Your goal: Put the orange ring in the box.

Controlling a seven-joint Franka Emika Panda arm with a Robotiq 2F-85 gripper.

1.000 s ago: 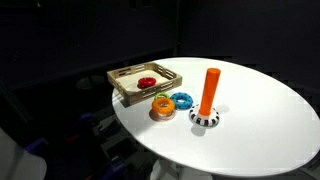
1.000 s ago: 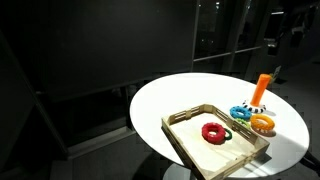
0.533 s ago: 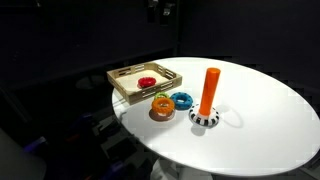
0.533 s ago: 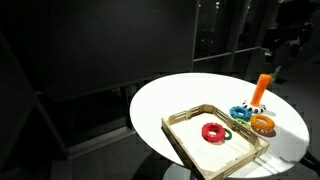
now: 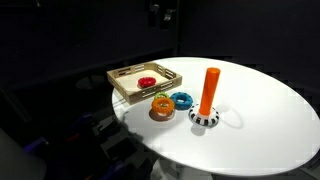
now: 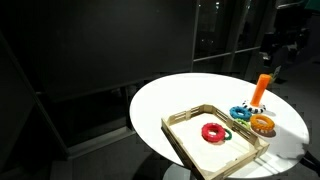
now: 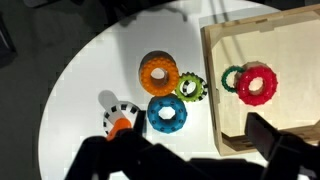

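Observation:
The orange ring [image 5: 162, 104] lies on the white round table beside a blue ring [image 5: 182, 100], just outside the box [image 5: 130, 82]. It also shows in the other exterior view [image 6: 263, 123] and in the wrist view [image 7: 158, 73]. The box [image 7: 210, 100], a shallow wooden tray [image 6: 190, 130], holds a red ring [image 7: 257, 84] and a small green ring [image 7: 233, 77]. My gripper [image 7: 195, 150] hangs high above the table [image 5: 160, 12] [image 6: 280, 40], open and empty, its dark fingers at the bottom of the wrist view.
A tall orange peg [image 5: 209, 92] on a black-and-white base stands right of the rings [image 6: 260, 90]. A green-and-black ring [image 7: 189, 86] lies between the box and the orange and blue rings [image 7: 167, 114]. The surroundings are dark.
My gripper has come down a little into the top of an exterior view. The rings, peg and box have not moved.

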